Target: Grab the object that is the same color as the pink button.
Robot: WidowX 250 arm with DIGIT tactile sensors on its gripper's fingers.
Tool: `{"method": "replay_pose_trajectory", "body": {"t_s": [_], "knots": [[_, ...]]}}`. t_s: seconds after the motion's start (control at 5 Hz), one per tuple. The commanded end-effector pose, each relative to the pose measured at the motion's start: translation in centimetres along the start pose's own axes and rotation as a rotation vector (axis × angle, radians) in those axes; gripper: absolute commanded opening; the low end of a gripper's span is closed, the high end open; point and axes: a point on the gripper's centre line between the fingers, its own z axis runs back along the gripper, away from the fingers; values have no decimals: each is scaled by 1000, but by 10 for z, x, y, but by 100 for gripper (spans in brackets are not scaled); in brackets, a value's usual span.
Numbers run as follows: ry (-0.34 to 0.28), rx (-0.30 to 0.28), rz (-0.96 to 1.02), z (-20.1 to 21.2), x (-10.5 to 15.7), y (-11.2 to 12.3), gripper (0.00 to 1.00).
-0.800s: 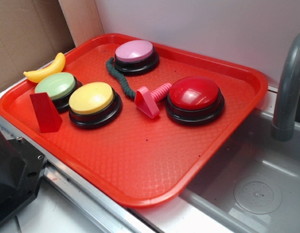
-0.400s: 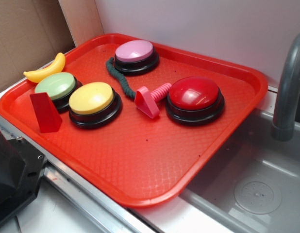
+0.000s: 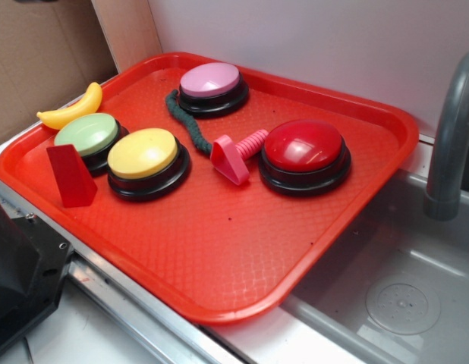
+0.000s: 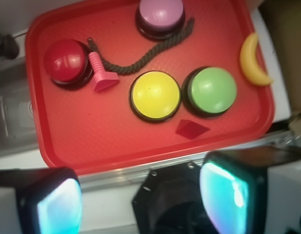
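Note:
The pink object (image 3: 234,155) (image 4: 104,78), a small toy with a flat triangular head and ribbed shaft, lies mid-tray against the red button. At the back of the red tray (image 3: 219,235) (image 4: 116,136) sits the pink button (image 3: 210,80) (image 4: 160,12), pale pink dome on a black base. In the wrist view my gripper (image 4: 143,200) hangs high above the tray's near edge, over the robot base, far from the toy. Its two fingers stand wide apart with nothing between them. The exterior view does not show the gripper.
On the tray are a red button (image 3: 304,145), a yellow button (image 3: 143,153), a green button (image 3: 86,134), a red wedge (image 3: 69,176), a toy banana (image 3: 71,108) and a dark green cord (image 3: 185,125). A sink (image 3: 386,288) with a grey faucet (image 3: 451,136) lies to the right.

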Motion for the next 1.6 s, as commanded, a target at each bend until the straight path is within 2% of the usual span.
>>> {"method": "replay_pose_trajectory", "body": {"t_s": [0.0, 0.2, 0.4, 0.6, 0.8, 1.0, 1.2, 1.4], "knots": [[-43, -62, 381, -45, 26, -22, 100], [-79, -21, 559, -76, 46, -36, 100], [-88, -58, 745, -102, 60, -42, 100], [-79, -94, 831, -125, 69, -42, 100], [-38, -166, 895, -139, 73, -41, 100], [-53, -208, 979, -155, 79, -39, 100], [5, -268, 975, -171, 83, -43, 100], [30, -281, 941, -181, 86, -49, 100]]}}
